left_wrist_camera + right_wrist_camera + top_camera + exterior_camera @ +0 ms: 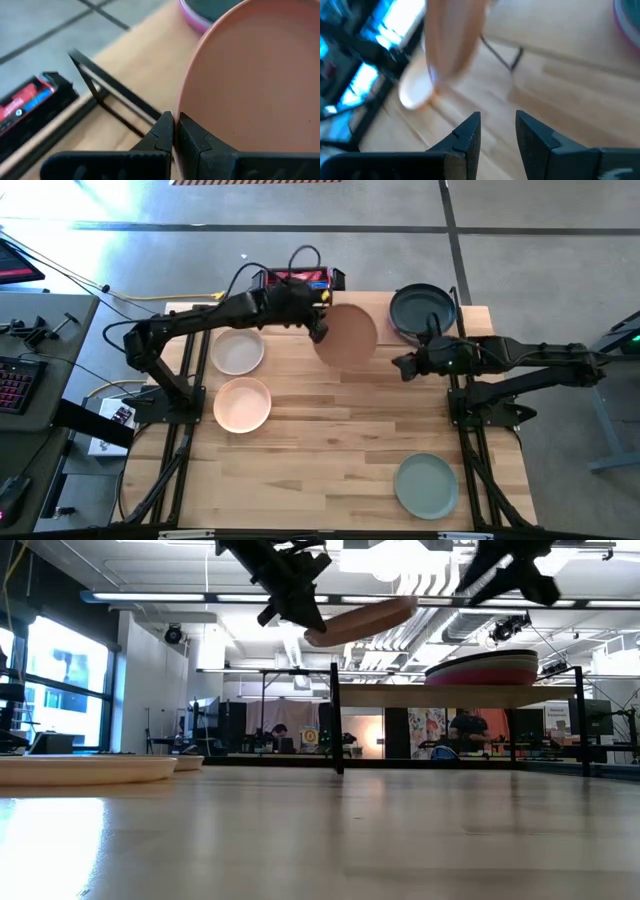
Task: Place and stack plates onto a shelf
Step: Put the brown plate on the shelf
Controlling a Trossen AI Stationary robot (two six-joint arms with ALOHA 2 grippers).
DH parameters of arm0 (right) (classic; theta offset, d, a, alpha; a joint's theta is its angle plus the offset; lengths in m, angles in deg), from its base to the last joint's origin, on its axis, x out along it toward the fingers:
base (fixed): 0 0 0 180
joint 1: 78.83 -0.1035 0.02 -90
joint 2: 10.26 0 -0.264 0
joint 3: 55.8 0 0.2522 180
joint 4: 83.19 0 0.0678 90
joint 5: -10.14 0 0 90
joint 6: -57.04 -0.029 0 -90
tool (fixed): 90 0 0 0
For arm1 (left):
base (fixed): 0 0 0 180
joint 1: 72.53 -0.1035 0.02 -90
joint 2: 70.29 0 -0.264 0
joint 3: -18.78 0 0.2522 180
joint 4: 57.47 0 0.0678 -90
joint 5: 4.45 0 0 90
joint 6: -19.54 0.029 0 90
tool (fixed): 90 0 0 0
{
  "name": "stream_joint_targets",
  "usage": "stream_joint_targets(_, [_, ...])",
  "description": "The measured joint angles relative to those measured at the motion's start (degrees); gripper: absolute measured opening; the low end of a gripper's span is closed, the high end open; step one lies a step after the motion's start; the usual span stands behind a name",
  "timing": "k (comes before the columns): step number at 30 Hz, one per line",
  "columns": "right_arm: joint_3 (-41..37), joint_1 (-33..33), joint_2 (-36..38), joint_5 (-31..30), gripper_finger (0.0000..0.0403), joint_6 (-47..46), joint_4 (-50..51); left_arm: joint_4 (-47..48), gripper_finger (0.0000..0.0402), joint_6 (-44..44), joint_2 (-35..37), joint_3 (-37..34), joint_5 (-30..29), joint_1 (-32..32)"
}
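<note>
My left gripper (318,330) is shut on a salmon plate (347,335) and holds it in the air over the left end of the shelf (400,696). On the shelf's right end sits a stack of plates (423,310) with a dark slate one on top and a magenta rim (195,17) below it. My right gripper (405,365) hovers open just right of the held plate, with nothing between its fingers (470,135). A cream plate (238,350), a peach plate (243,404) and a sage plate (426,485) lie flat on the table. My left gripper pinches the salmon plate's rim (179,131) between its two fingers, on the side of the plate nearest the left arm. The fingers come from the table's left, slanting down. The plate (360,620) is lifted clear above the shelf and tilted, its free side higher.
The shelf stands on thin black posts (336,720) at the table's far right. A red and black device (300,278) lies just beyond the far edge. The middle and near-left parts of the plank tabletop (330,450) are bare wood.
</note>
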Motion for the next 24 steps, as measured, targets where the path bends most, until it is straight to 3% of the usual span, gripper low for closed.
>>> stream_joint_targets(11, [0.00, 6.98, -0.61, 1.07, 0.0103, 3.33, -6.73, 6.84, 0.0001, -3.21, 0.00, 0.00, -0.49, 6.00])
stream_joint_targets(24, [0.00, 7.59, -9.94, 8.41, 0.0103, 1.82, -10.02, 15.38, 0.0001, -10.36, 0.00, 0.00, -0.88, 8.71])
